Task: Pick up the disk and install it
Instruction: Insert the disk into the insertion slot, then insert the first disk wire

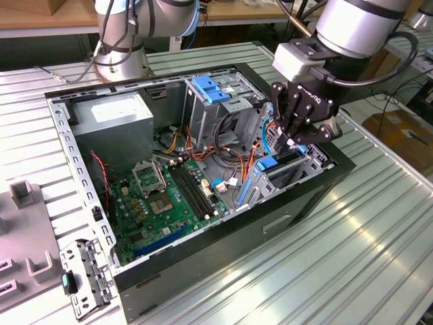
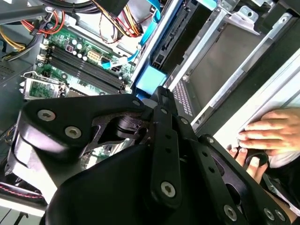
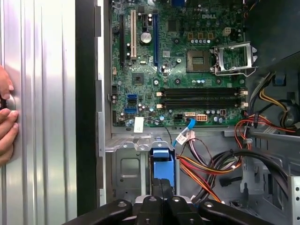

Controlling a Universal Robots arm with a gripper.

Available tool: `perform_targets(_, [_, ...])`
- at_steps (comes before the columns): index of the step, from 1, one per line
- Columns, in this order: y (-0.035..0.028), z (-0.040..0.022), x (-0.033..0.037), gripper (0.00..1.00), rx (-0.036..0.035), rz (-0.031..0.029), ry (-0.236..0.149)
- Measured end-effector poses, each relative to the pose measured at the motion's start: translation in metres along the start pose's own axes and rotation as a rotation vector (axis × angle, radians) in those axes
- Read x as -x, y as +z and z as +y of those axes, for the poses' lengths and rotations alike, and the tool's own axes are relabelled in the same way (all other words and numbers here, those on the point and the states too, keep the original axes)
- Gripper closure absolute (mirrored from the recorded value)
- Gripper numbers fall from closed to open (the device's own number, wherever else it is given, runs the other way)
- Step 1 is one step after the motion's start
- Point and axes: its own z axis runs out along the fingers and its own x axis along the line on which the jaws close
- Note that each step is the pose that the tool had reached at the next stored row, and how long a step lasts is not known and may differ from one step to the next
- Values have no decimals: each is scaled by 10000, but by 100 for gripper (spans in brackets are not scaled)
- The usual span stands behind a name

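Ribbed metal table (image 1: 379, 223) is carrying an open computer case (image 1: 203, 274), and we are looking down into it in the exterior view. A green motherboard (image 1: 162, 203) is lying toward seven o'clock inside the case, and a drive cage (image 1: 318, 161) is sitting at three o'clock. The gripper (image 1: 285, 143) is reaching down into that cage. Its jaws are standing shut, and we are judging them to be pressing on the disk (image 1: 269, 163) between its blue ends. The disk is standing on edge in the cage slot, seemingly not fully home, just beside a bundle of orange and red cables (image 1: 233, 161) at the cage's nine o'clock side.

In the second wrist view, a person's hand (image 2: 268, 132) is resting on the table just outside the case wall, near the cage.

We are seeing three risks. If the disk is sitting slightly tilted, pushing could be jamming its carrier against the cage rails. The cables are lying close enough that a sideways drift could be snagging them or trapping one behind the disk. The hand is staying close to the arm's working space, so any swing outward could be striking it.
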Motion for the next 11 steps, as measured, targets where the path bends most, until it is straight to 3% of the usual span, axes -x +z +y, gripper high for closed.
perform_targets(11, [19, -1, 0, 89, 0, 0, 0])
